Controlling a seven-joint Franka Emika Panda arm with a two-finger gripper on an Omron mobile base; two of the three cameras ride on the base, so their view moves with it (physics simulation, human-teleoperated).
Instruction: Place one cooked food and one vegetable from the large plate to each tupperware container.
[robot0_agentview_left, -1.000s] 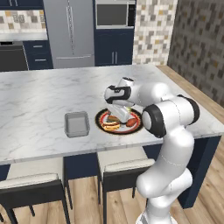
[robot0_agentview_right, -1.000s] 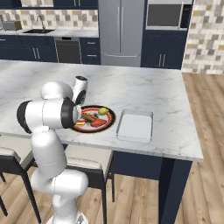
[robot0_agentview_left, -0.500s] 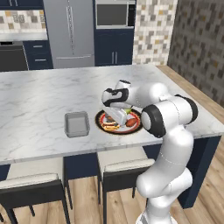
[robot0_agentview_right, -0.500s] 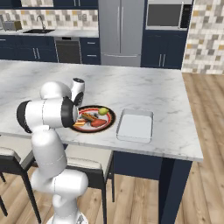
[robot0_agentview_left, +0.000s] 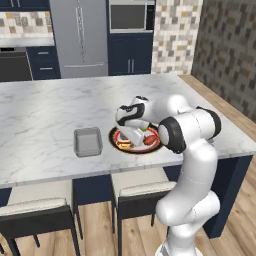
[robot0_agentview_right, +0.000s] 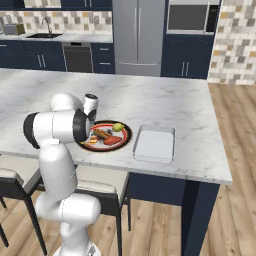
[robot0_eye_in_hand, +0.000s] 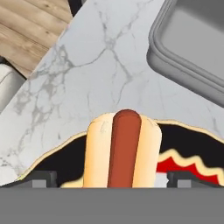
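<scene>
The hot dog in its bun lies on the left part of the large black plate, pointing away from the camera. My gripper is open and low over it, with one dark fingertip on each side and a gap to the bun. From the left base view the gripper hangs over the plate near the hot dog and the reddish sweet potato. The yellow-green ball, the sausage and the sweet potato rest on the plate. The grey container is left of the plate, the pale container right of it.
The plate sits near the front edge of the marble island. Two stools stand below that edge. The grey container's corner lies just beyond the plate in the hand view. A fridge and cabinets line the far wall.
The hand has come down and slightly left over the plate, ending low around the hot dog. The food and both containers have not moved.
</scene>
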